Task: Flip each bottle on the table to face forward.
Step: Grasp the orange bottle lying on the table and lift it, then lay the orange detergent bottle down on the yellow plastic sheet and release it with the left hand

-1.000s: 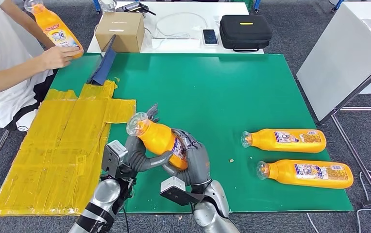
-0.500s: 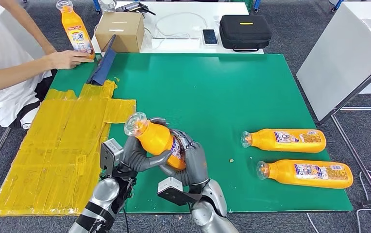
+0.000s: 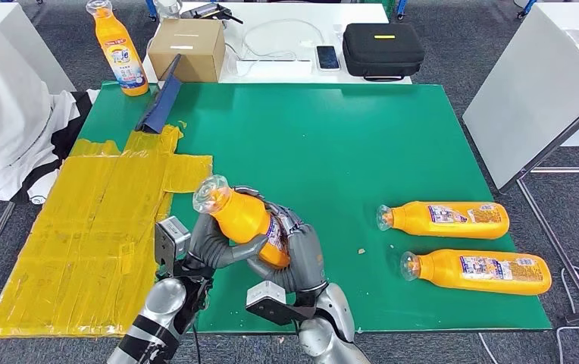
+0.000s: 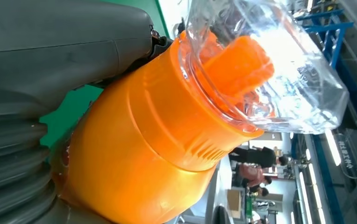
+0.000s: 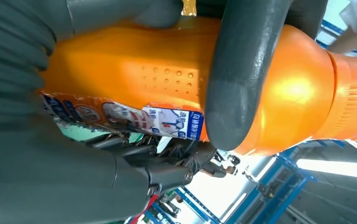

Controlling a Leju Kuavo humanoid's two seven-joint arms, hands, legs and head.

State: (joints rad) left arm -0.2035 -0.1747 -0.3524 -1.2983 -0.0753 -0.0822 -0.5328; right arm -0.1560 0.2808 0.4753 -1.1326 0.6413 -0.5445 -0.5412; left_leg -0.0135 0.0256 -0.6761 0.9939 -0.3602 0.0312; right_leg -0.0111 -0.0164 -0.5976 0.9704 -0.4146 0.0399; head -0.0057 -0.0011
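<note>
Low in the frame's centre, the left hand (image 3: 209,244) and right hand (image 3: 299,254) both wrap the bottle (image 3: 247,223), lifted and tilted — clear cap up-left. If either hand loosens unevenly mid-turn, the smooth body could probably slip onto the table (image 3: 347,144) — or roll toward the two lying bottles (image 3: 453,220) at right.

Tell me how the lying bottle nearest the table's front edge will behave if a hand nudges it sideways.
The nearest lying bottle rests on its rounded side on the flat green table, so it will probably roll rather than slide. Its body is opaque orange plastic that hides the contents, so it may be fairly heavy. The smooth glossy plastic may slip under the fingers.
</note>
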